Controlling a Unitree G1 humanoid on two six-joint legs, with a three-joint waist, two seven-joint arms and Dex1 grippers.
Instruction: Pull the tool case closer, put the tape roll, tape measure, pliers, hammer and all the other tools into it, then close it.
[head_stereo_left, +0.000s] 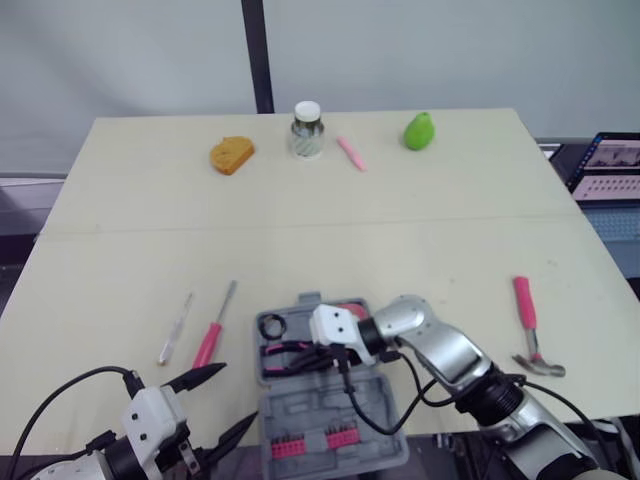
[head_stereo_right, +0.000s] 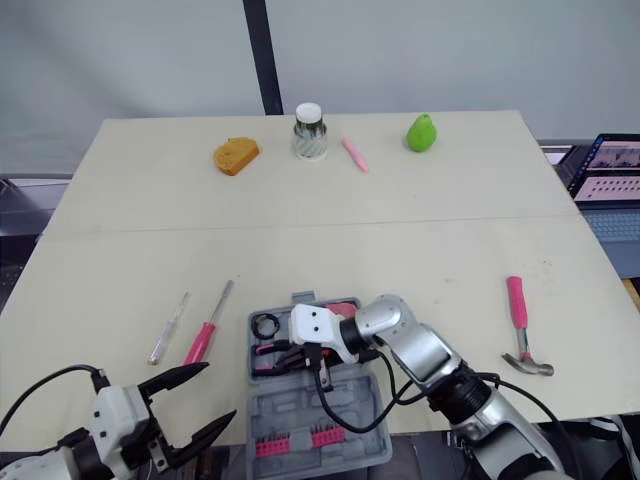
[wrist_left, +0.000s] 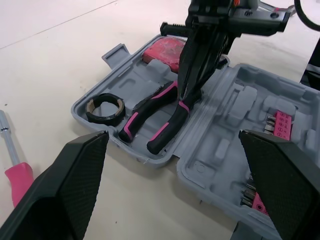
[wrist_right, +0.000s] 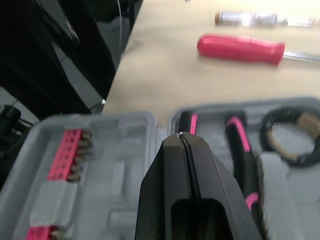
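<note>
The grey tool case (head_stereo_left: 330, 405) lies open at the table's near edge, lid toward me with pink bit holders. Its tray holds a black tape roll (wrist_left: 102, 116), the black-and-pink pliers (wrist_left: 167, 132) and a red tape measure (wrist_left: 165, 50). My right gripper (wrist_left: 185, 100) reaches into the tray, its fingers shut together with the tips resting on a pliers handle. My left gripper (head_stereo_left: 235, 395) hangs open just left of the case with nothing between its fingers. The pink-handled hammer (head_stereo_left: 530, 330) lies far right. A pink-handled screwdriver (head_stereo_left: 212, 335) and a clear-handled one (head_stereo_left: 175, 330) lie left of the case.
Along the far edge sit an orange bread-like piece (head_stereo_left: 231, 154), a jar (head_stereo_left: 307, 130), a pink marker (head_stereo_left: 351, 153) and a green pear (head_stereo_left: 420, 131). A laptop (head_stereo_left: 610, 165) stands off the table's right side.
</note>
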